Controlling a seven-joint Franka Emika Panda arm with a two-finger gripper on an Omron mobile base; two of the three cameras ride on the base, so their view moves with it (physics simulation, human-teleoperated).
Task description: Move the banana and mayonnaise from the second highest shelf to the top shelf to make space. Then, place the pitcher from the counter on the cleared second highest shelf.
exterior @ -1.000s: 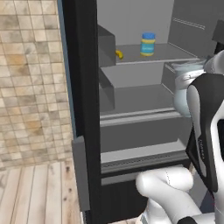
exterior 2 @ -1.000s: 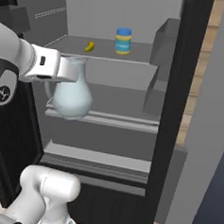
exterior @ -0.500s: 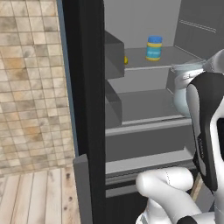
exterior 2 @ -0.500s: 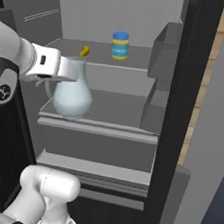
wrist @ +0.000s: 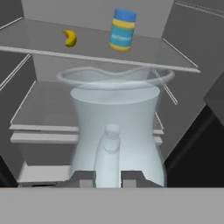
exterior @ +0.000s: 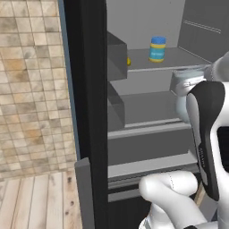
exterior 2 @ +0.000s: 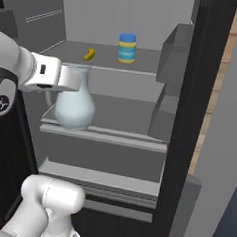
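Note:
My gripper (exterior 2: 68,80) is shut on the handle of the clear bluish pitcher (exterior 2: 75,107), which hangs upright at the front left of the second highest shelf (exterior 2: 120,136), by its thick rail; whether it touches the shelf I cannot tell. In the hand view the pitcher (wrist: 116,127) stands right ahead of the gripper (wrist: 108,177). On the top shelf (exterior 2: 110,68) lie the small yellow banana (exterior 2: 89,54) and, to its right, the blue-lidded mayonnaise (exterior 2: 127,48). From the left I see the mayonnaise (exterior: 157,48), the banana (exterior: 128,61) and part of the pitcher (exterior: 181,106).
The fridge stands open; its black door (exterior 2: 199,96) carries grey bins (exterior 2: 173,51) close to the right of the shelves. From the left side the door's edge (exterior: 85,89) and a bin (exterior: 115,56) hide the shelves' ends. A lower shelf (exterior 2: 101,177) lies beneath.
Both base views have shifted and the fridge shows larger, so the base has moved. The pitcher stays in my shut gripper and is now nearer the second highest shelf's front.

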